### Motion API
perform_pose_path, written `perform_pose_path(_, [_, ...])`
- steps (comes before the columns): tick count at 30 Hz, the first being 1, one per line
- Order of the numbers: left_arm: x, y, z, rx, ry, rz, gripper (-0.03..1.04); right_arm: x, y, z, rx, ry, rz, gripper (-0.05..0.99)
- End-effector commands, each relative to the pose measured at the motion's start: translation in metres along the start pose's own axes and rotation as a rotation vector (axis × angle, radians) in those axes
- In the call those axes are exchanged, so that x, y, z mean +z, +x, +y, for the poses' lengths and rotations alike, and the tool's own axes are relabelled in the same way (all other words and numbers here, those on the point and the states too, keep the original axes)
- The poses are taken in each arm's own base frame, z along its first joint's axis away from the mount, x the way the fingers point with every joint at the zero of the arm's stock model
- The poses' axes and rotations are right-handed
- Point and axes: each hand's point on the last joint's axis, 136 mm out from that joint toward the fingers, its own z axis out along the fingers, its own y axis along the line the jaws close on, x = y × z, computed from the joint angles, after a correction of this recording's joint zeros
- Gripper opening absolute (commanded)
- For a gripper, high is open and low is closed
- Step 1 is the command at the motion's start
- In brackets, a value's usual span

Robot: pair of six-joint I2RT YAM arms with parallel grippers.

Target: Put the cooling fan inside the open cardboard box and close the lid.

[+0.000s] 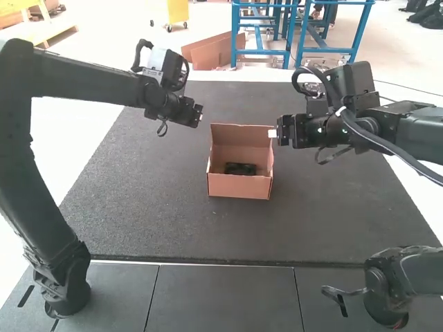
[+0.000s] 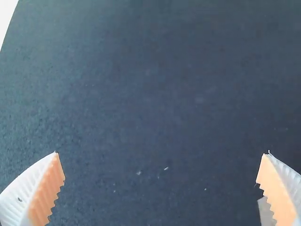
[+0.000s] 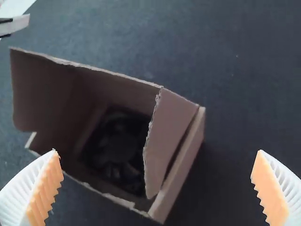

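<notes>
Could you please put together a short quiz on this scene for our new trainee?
1. True or false: the cooling fan already lies inside the cardboard box.
2. Multiple choice: the box's lid is A) shut flat, B) standing open, C) torn off and lying on the mat.
3. Fill in the blank: the left hand and the right hand both have their fingers ____.

Key: 1 true; 2 B; 3 open.
</notes>
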Motion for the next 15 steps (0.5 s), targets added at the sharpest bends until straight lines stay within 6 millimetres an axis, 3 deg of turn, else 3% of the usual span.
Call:
perform_pose_path(1, [-0.004,-0.035,-0.04,0.007,0.08,-0.071,0.97,-0.012,-0.009,0.002,-0.019,-0.024,-0.028,0.92])
perform_pose_path(6, [-0.009,-0.06,-0.078,0.021,0.152,-0.11,0.97,-0.015,0.0,-0.003,-0.002,-0.019,0.001,0.92])
perform_pose_path(9, [-0.012,-0.062,-0.095,0.032,0.186,-0.093,0.97,-0.015,0.003,-0.013,0.014,0.002,0.008,0.92])
perform_pose_path(15, [-0.015,-0.056,-0.1,0.041,0.2,-0.059,0.97,-0.017,0.0,-0.019,0.033,0.011,0.002,0.92])
